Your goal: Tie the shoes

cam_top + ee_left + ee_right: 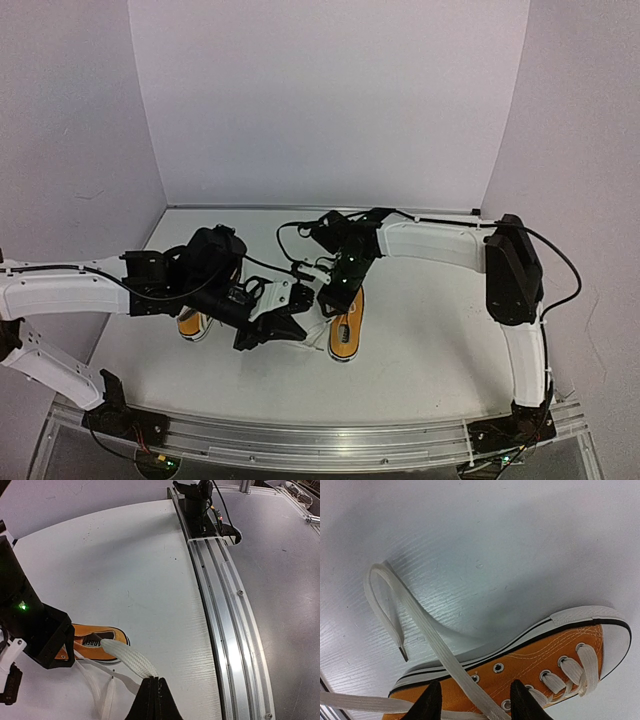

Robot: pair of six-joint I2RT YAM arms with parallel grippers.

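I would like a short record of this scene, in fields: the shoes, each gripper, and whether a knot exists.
shoes: two, orange; right shoe in plain view, left shoe partly hidden
left gripper: shut on a white lace
right gripper: open, astride a loose lace that crosses the right shoe's side
knot: none visible

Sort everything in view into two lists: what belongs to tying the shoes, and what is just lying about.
For the job:
- orange canvas sneakers with white rubber soles
- flat white laces
- left pincer, shut on a lace
- right pincer, open above a lace

Just there:
- silver aluminium rail
- white table
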